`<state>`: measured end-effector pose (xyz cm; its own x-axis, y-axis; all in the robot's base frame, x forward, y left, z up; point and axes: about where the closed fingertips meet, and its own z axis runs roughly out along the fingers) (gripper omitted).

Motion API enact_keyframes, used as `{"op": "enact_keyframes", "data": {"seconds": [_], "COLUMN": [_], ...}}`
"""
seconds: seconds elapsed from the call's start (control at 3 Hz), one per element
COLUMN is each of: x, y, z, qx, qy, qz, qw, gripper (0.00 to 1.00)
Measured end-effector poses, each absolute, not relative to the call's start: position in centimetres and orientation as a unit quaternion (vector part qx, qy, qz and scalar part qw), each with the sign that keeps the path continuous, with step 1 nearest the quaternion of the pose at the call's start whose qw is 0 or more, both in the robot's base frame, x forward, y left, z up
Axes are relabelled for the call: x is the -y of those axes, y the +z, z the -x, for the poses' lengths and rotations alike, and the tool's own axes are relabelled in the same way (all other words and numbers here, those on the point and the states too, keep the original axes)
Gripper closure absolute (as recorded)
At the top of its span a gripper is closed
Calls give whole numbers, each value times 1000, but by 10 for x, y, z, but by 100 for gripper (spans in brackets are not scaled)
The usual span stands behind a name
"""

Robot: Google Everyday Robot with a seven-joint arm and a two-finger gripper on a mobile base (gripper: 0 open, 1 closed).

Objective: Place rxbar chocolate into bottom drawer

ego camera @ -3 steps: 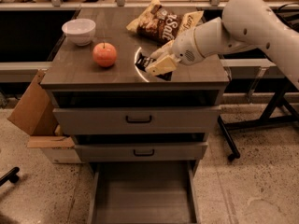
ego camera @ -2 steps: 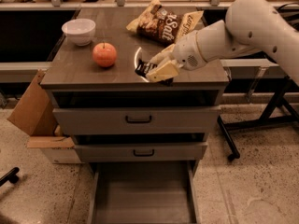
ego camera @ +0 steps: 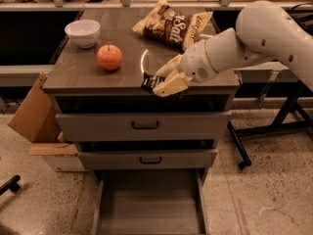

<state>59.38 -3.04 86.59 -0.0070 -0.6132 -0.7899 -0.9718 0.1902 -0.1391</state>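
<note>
**A:** Starting at the foot of the cabinet: why is the bottom drawer standing out like that?

**B:** It is pulled out from the cabinet's base with its flat floor bare, so I take it as ready to receive the bar. The two upper drawers are shut flush in the cabinet front, which leaves a straight way down past them.

**A:** And the bar itself?

**B:** The chocolate bar is at the front edge of the cabinet top, right of middle, pinched between the fingers of the gripper. The fingers are narrow, closed on the dark wrapper. One end pokes out to the side, so the grip looks to be on the other end.

**A:** Why hold it just there?

**B:** My guess is that the front edge sits above the open drawer, so the arm needs to come forward and then lower.

**A:** What about farther back on the cabinet top?

**B:** An apple sits left of middle, a white bowl is at the back left corner, and a chip bag lies at the back. All are apart from the gripper and play no part here.
</note>
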Motion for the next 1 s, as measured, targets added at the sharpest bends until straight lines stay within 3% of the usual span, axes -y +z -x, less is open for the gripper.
{"op": "enact_keyframes", "data": {"seconds": [1.0], "x": [27], "y": [830], "z": [-537], "qx": [-681], "qy": [271], "qz": [584], "qw": [349], "gripper": [100]}}
